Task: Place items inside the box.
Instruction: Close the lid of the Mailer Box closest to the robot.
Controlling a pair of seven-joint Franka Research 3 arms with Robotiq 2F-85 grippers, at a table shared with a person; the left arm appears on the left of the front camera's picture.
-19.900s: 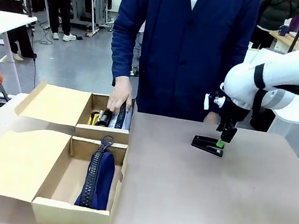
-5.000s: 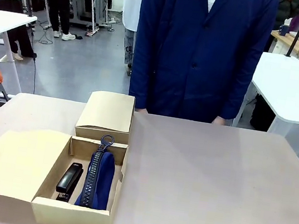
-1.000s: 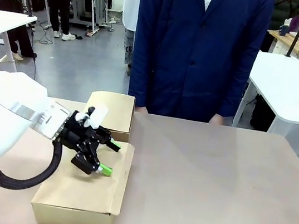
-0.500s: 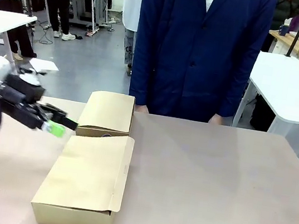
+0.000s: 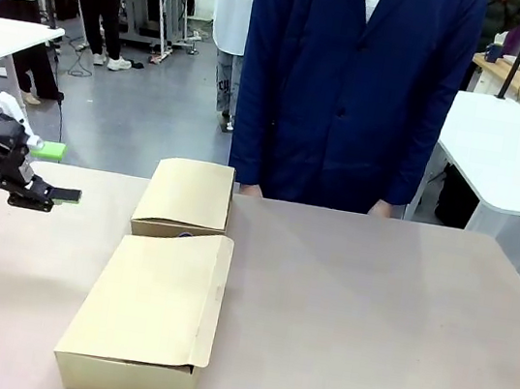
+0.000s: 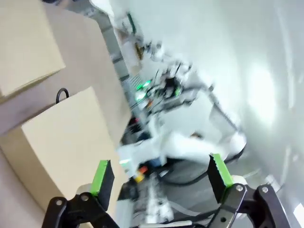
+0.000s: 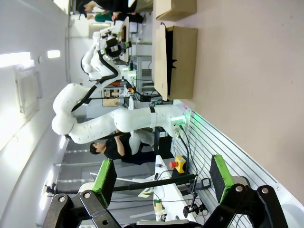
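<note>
Boxes sit shut on your bench (image 5: 367, 328): the near box (image 5: 150, 310) with its flap down, the far box (image 5: 187, 197) just behind it, a black ring (image 6: 61, 95) poking from the gap between them. No items lie loose. Your left gripper (image 5: 51, 171) hangs at the bench's left edge, jaws released, grasping nothing. Your right gripper (image 7: 161, 176) is wide apart too, empty. Beyond stands a person (image 5: 355, 82) in a navy coat.
</note>
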